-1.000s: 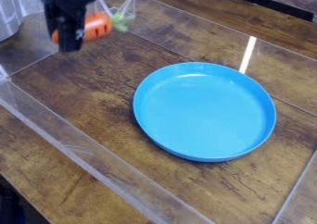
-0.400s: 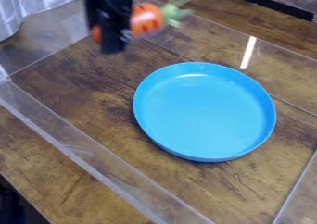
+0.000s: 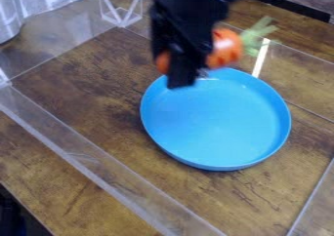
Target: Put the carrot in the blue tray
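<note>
so the gripper (image 3: 196, 57) is up in the air with its jaws clamped on the carrot (image 3: 228, 47), no gap showing between them that i can make out. it's a dark blocky thing, a bit motion-blurred, pointing mostly down. the carrot sticks out sideways from it toward the right of the picture, orange body right against the gripper and the light green leafy stub pointing away and slightly up. the carrot isn't touching anything but the gripper as far as i can see.

the blue tray (image 3: 261, 142) sits on the table (image 3: 78, 94) below the gripper and off to its lower right. in the picture the gripper's lower end overlaps the tray's far-left rim, and the carrot hangs just above the tray's back edge, so it's over or just beside the rim, hard to say which from this one angle. the inside of the tray is bare blue plastic.

the table is dark wood grain, and a clear plastic wall (image 3: 65, 147) runs diagonally well off to the gripper's lower left, with more clear panels behind it at the top. there's a bright streak of reflected light just right of the carrot.

no brands, labels or writing i can read anywhere.
</note>
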### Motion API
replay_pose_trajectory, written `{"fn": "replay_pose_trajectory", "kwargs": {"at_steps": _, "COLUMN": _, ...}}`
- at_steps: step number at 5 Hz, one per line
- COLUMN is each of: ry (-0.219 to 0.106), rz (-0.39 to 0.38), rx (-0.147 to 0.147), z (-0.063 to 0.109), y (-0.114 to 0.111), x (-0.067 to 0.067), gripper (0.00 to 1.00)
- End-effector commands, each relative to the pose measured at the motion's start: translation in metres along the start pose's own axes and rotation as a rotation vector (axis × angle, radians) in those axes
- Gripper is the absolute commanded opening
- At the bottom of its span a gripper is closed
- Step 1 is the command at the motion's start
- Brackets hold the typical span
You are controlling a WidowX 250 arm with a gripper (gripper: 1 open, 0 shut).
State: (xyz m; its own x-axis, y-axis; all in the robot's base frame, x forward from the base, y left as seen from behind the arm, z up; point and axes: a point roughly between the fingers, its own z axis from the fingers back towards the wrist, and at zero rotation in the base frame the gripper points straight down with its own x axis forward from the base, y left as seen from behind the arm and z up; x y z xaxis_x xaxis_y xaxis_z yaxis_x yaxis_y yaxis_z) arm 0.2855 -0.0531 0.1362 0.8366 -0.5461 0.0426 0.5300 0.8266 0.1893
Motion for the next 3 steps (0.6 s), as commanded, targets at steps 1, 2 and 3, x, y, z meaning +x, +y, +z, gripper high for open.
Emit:
{"fn": "replay_pose_trajectory", "kwargs": {"at_steps": 1, "ry": -0.041, "rz": -0.002, "rx": 0.021, "z": 0.005, "y": -0.018, "x": 0.024, "gripper": 0.0}}
{"fn": "replay_pose_trajectory", "kwargs": {"at_steps": 2, "ry": -0.021, "rz": -0.012, "rx": 0.021, "z": -0.012, "y": -0.028, "x": 0.036, "gripper": 0.0}}
{"fn": "replay_pose_trajectory", "kwargs": {"at_steps": 3, "ry": -0.007, "rz": 0.105, "rx": 0.042, "z": -0.006, "y": 0.007, "x": 0.038, "gripper": 0.0}}
